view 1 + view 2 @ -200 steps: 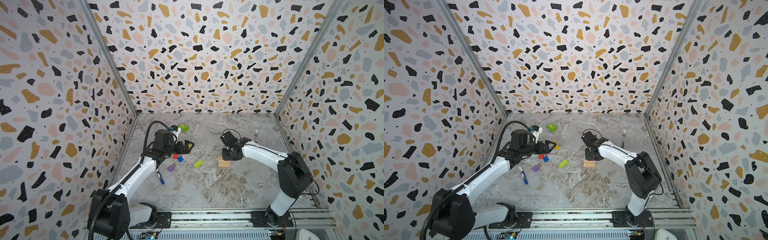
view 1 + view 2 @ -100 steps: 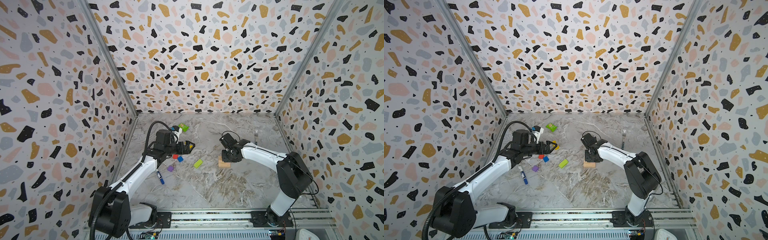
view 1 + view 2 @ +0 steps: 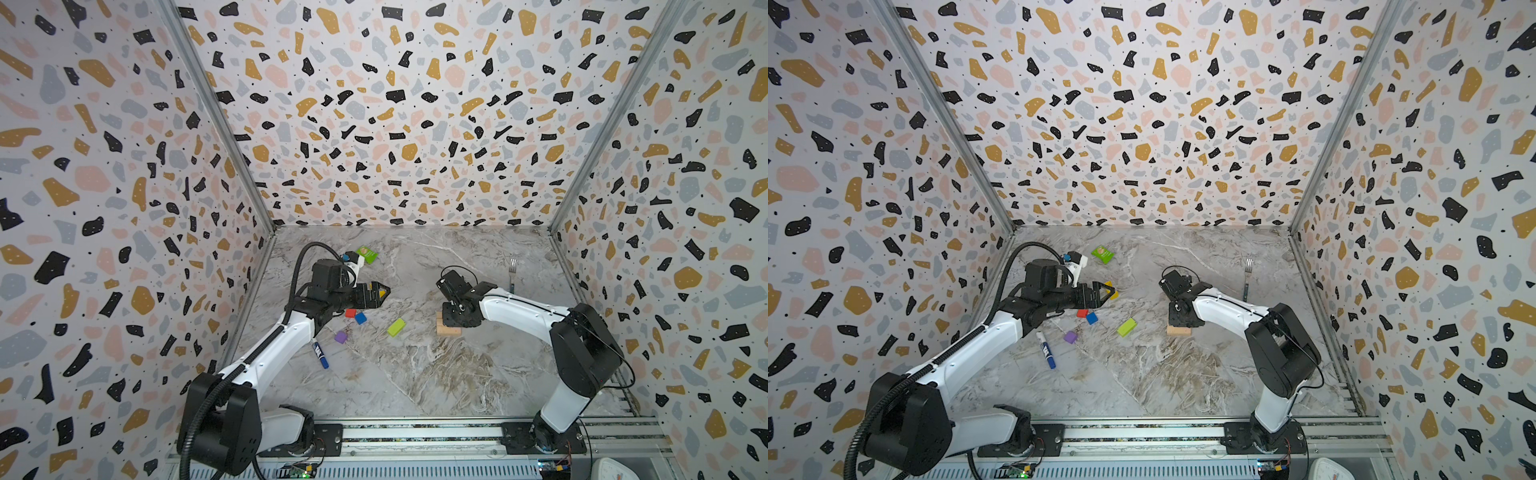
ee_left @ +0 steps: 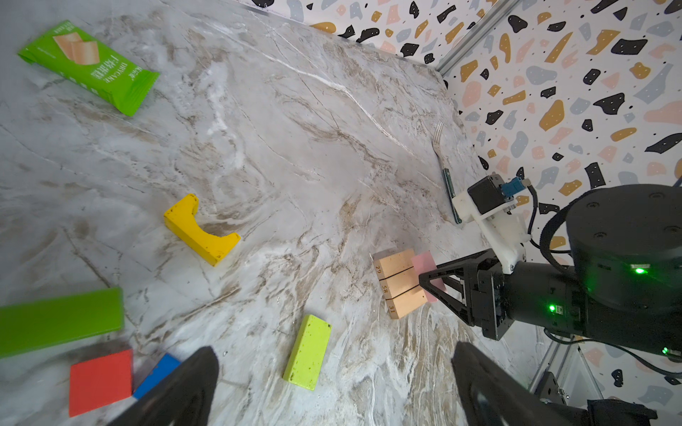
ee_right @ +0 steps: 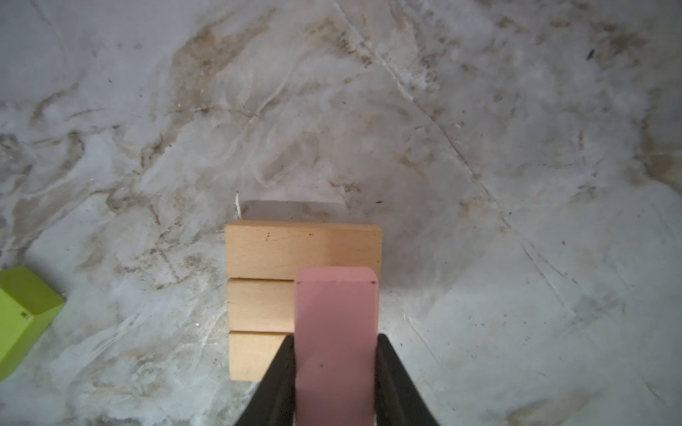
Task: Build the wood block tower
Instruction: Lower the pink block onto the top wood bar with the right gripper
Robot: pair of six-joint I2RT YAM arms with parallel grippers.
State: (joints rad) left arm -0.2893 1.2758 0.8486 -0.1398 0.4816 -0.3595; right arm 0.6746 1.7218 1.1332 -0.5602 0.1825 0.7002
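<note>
Grey-white marbled table (image 3: pixel 415 374); white walls (image 3: pixel 395 104) flecked black, ochre, pink and grey.
Three tan wooden bars (image 5: pixel 302 243), a pink wooden bar (image 5: pixel 336 332), a lime wooden bar (image 4: pixel 308 352), a darker green wooden bar (image 4: pixel 59 321), a yellow notched wooden arch (image 4: pixel 199 230), a red wooden cube (image 4: pixel 100 381), a blue wooden cube (image 4: pixel 157 374), a purple wooden cube (image 3: pixel 340 337); a bright green packet (image 4: pixel 88 64) with beige print.

Pink bar (image 5: pixel 336 343) over three tan bars (image 5: pixel 280 250)
</note>
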